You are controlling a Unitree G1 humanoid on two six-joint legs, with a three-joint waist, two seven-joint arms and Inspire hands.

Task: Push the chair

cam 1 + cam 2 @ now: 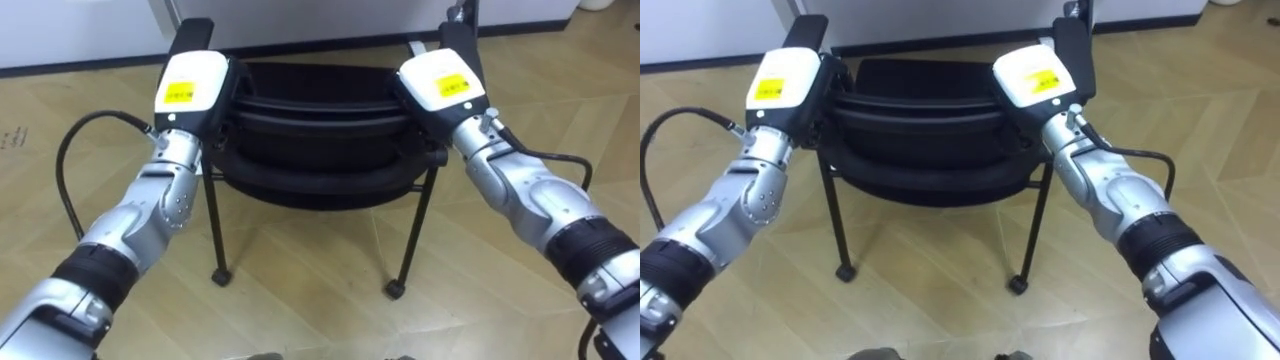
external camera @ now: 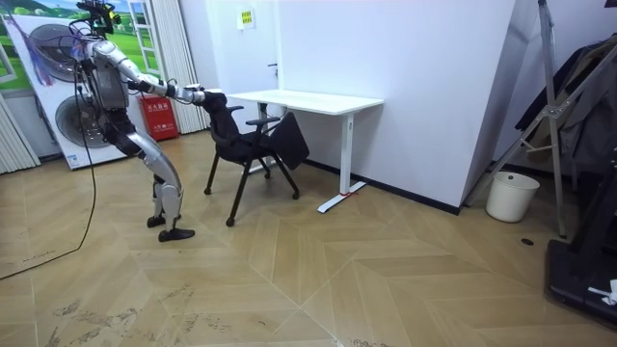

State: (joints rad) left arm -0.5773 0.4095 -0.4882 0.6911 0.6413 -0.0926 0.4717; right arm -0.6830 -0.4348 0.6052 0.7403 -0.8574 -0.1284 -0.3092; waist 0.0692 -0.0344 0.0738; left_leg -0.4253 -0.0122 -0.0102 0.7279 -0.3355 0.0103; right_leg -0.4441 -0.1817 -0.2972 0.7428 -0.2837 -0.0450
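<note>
A black chair (image 1: 320, 160) on thin black legs stands right in front of me on the wood floor, its curved backrest toward me. My left hand (image 1: 192, 85) lies against the backrest's left end. My right hand (image 1: 440, 80) lies against its right end, and both hands' fingers point inward, closed on the backrest's ends. In the room view I stand bent slightly forward at the room view's left with both arms stretched out to the chair (image 2: 246, 145), which faces a white desk (image 2: 308, 99).
The desk stands against the white wall, with its white foot (image 2: 333, 202) on the floor beyond the chair. A red box (image 2: 162, 116) stands behind me, a white bin (image 2: 508, 196) sits by the far wall, and a clothes rack (image 2: 569, 116) rises at the room view's right.
</note>
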